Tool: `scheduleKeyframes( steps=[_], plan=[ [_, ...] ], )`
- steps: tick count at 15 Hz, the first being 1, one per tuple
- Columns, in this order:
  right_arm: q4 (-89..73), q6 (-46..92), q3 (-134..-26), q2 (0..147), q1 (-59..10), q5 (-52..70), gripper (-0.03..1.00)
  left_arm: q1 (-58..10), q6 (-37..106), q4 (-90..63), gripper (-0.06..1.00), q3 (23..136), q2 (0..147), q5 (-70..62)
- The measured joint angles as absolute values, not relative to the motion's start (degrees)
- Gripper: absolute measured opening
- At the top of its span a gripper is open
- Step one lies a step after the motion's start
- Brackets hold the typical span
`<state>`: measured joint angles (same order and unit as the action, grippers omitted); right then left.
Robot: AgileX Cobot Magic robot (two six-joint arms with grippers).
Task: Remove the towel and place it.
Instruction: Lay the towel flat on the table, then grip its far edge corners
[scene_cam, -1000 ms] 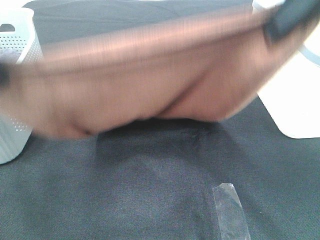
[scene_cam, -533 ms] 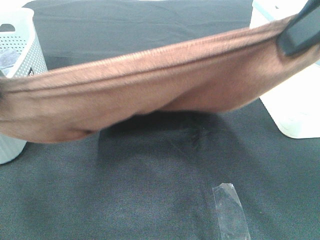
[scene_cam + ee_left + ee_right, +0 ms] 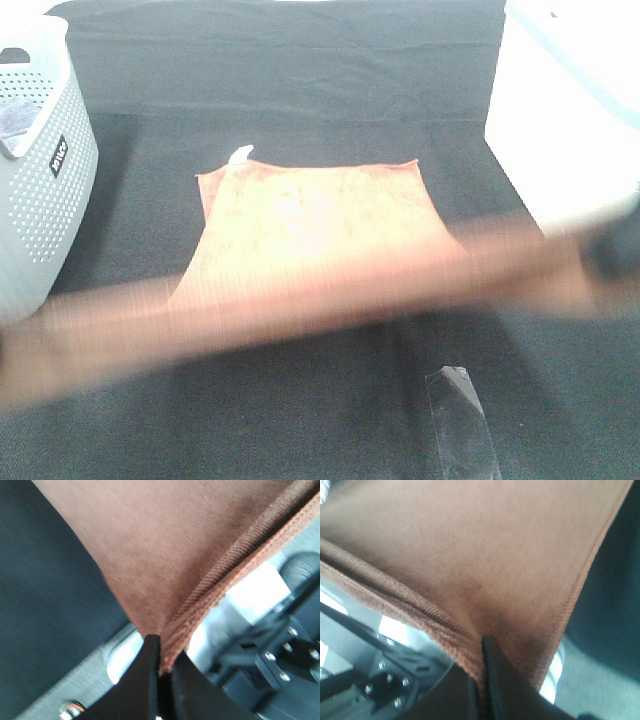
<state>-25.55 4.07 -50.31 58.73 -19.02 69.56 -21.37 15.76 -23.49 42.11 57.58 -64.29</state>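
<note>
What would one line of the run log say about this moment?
left gripper: shut on towel | right gripper: shut on towel | towel: far edge lying on dark cloth, near edge raised between both grippers, blurred

The reddish-brown towel [image 3: 315,215] is spread open. Its far half lies flat on the middle of the dark surface [image 3: 300,90], with a white tag [image 3: 241,154] at its far left corner. Its near hemmed edge is raised, taut and blurred.

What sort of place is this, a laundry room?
More likely a test bench staged for laundry handling: a surface draped in dark grey cloth, a white perforated laundry basket at its left, a strip of clear tape stuck on the cloth, and a reddish-brown towel partly lying on it.
</note>
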Motion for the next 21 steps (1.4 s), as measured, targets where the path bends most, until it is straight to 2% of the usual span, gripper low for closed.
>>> scheduleKeyframes(
  steps=[3,9,21],
  plan=[
    [-26.3,3.9,-45.3,59.2,-19.0,69.3,0.01,-21.4,15.5,-24.9,0.00,39.0,58.5,-64.3],
    [-26.3,3.9,-39.9,66.8,-18.5,66.2,0.01,-21.1,15.1,-26.1,0.00,38.4,70.1,-64.8],
    [-26.9,7.6,-35.6,86.7,-18.5,57.6,0.01,-20.7,17.5,-29.5,0.00,38.4,89.1,-65.3]
  ],
)
